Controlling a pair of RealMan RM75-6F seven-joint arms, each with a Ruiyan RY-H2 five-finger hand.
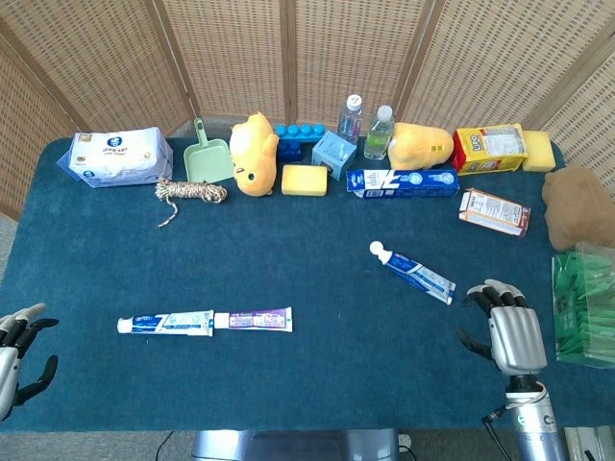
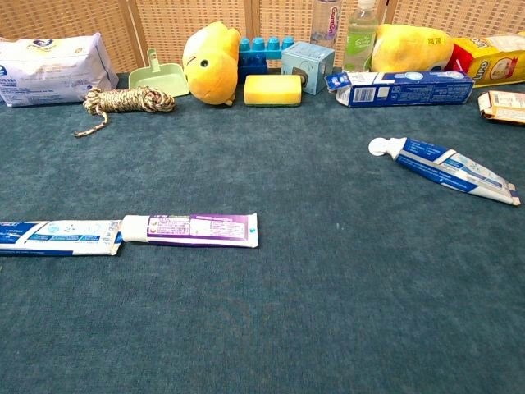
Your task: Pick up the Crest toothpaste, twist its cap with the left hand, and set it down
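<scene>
Just past the spread fingers (image 1: 497,290) of the right hand (image 1: 511,331), holding nothing, the Crest toothpaste (image 1: 415,270) lies flat on the tabletop (image 1: 317,230). Light, squashy tube; grab its middle. Left hand (image 1: 17,351) spread, empty.

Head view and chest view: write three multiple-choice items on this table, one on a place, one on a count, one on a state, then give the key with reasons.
1. Where does the blue toothpaste tube with the white cap lie?
A. on the wipes pack
B. on the blue table in front of the toothpaste box
C. inside the green dustpan

2. How many toothpaste tubes lie loose on the table?
A. one
B. two
C. three

3. What is the right hand doing?
A. gripping the blue tube
B. holding nothing, fingers apart
C. pressing the yellow sponge

Key: 1 B, the tube rests on bare cloth nearer the robot than the box. 2 C, the blue tube on the right plus the blue-and-white tube and purple tube end to end. 3 B, the hand sits clear of the tube, nearer the table's front edge; the left hand is likewise empty.
</scene>
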